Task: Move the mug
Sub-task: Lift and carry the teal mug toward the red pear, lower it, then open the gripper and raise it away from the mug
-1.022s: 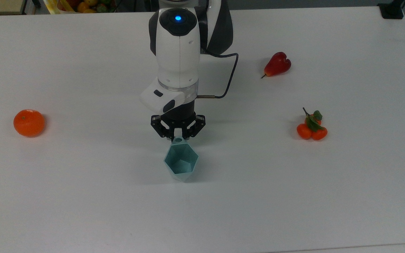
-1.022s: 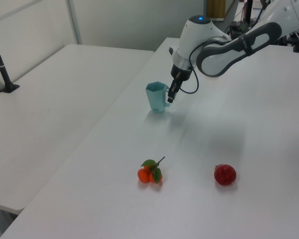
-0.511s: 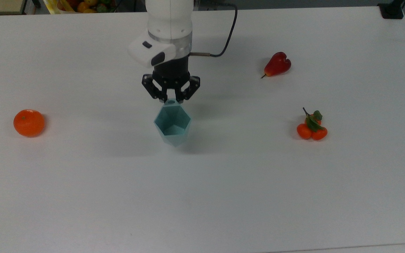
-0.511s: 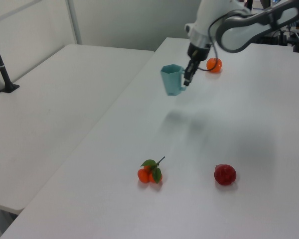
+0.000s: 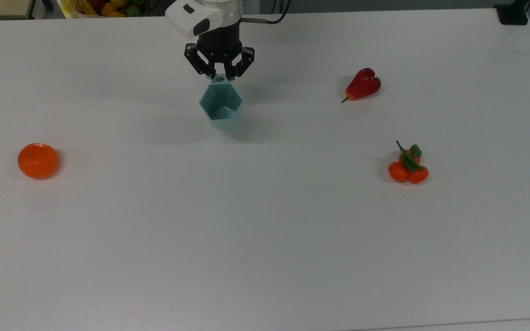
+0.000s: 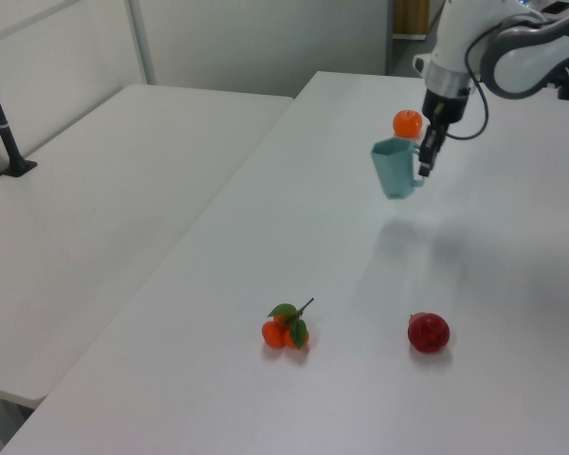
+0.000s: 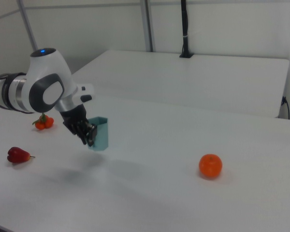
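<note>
mug [image 5: 221,106]: 1 | orange [image 5: 37,160]: 1 | red fruit [image 5: 363,84]: 1 | small-orange cluster [image 5: 408,168]: 1

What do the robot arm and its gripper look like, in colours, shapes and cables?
The arm has rounded white shells with dark grey joint sections and a small blue light on top. A white block with dark buttons sits at the wrist. The gripper is black, with angular linkage fingers. A thin black cable runs from the wrist.

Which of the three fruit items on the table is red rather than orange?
The red pear-shaped fruit, lying at the top view's upper right; the others are orange.
</note>
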